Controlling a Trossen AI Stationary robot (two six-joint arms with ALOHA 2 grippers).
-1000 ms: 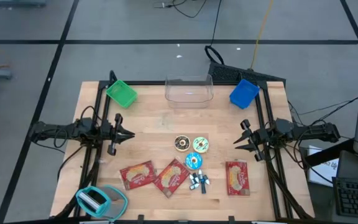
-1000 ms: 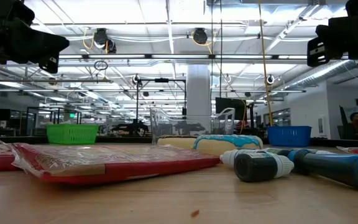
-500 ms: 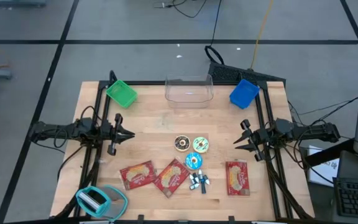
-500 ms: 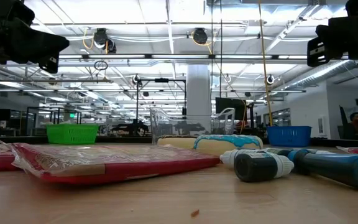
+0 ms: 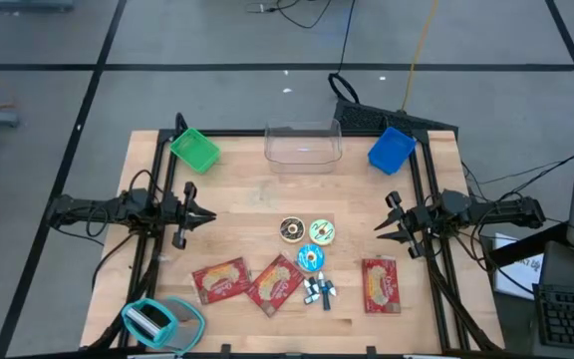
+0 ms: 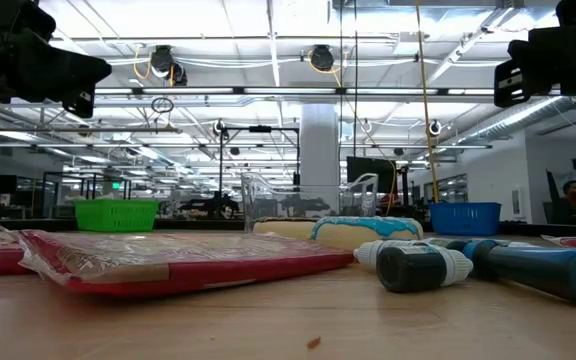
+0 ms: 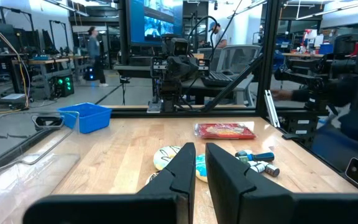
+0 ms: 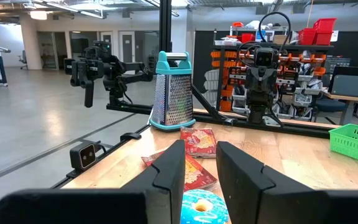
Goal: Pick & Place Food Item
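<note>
Three red food packets [image 5: 219, 280] [image 5: 275, 282] [image 5: 380, 284] lie flat near the table's front edge. Three doughnuts [image 5: 292, 229] [image 5: 322, 232] [image 5: 311, 259] lie behind them at the middle. My left gripper [image 5: 207, 215] hovers level at the left side, pointing right, its fingers [image 7: 188, 163] nearly together with nothing between them. My right gripper [image 5: 379, 227] hovers level at the right side, pointing left, its fingers [image 8: 173, 163] a little apart and holding nothing. Both are clear of the food.
A green basket [image 5: 195, 150], a clear container [image 5: 303, 143] and a blue basket [image 5: 391, 150] stand along the far edge. Markers [image 5: 319, 291] lie between the packets. A teal grater [image 5: 152, 321] stands at the front left corner. Bare wood lies between the grippers and the far containers.
</note>
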